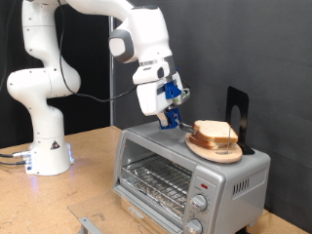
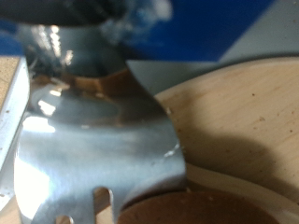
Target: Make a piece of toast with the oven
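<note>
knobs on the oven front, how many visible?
2 clearly. Both sit on the oven front panel at the exterior view's right: upper knob, lower knob at the frame's bottom edge. More may be cut off below. The claw hovers above the oven top.

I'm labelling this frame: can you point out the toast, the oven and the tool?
piece of toast [image 1: 214, 133], exterior view, the top slice's pale face.
oven [image 1: 156, 175], exterior view, the glass door over the wire rack.
tool [image 1: 170, 122], exterior view, between its fingertips, just above the oven's top.
</note>
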